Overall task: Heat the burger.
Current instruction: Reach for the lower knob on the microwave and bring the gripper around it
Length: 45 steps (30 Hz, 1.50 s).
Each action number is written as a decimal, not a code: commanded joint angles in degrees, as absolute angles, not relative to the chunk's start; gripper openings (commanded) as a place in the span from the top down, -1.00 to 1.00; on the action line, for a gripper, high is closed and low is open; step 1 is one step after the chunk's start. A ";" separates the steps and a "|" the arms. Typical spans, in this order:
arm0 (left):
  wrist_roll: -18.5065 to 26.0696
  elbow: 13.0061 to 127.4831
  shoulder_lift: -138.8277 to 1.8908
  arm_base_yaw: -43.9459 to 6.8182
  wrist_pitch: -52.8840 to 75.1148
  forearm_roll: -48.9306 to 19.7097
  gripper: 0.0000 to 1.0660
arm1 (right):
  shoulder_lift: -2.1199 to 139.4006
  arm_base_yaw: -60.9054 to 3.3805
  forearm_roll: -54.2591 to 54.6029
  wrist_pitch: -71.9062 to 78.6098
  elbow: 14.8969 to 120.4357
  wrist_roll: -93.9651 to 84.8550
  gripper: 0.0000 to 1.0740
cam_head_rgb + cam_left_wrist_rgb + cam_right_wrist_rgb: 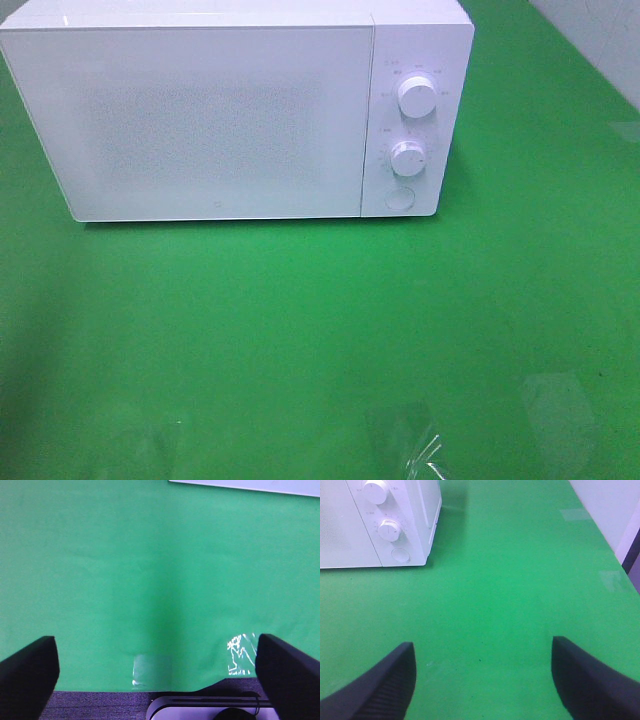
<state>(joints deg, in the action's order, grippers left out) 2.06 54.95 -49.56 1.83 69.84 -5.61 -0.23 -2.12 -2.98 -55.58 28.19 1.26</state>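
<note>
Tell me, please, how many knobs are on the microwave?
2: an upper knob and a lower knob directly beneath it, both on the right side of the microwave. None seems hidden.

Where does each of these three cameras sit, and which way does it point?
Exterior high: mounted above, looking down on the closed white microwave and green table; no arm shows.
Left wrist: on the left arm, facing the table past the open left gripper.
Right wrist: on the right arm, facing the table past the open right gripper.
Shared: exterior high and right wrist both show the microwave.
</note>
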 commanded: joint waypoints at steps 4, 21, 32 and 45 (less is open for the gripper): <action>3.09 47.21 -40.79 1.89 69.21 -5.33 -0.88 | -1.78 -1.89 -2.81 -54.95 28.07 0.92 -0.39; 2.46 29.74 -8.65 1.89 61.36 -3.15 -0.88 | -1.78 -1.89 -2.81 -54.95 28.07 0.92 -0.39; 2.46 29.74 1.20 1.89 61.31 -3.27 -0.88 | -1.78 -1.89 -2.81 -54.95 28.07 0.92 -0.39; 2.46 29.74 1.32 1.89 61.31 -3.27 -0.88 | -1.78 -1.89 -2.81 -54.95 28.07 0.92 -0.39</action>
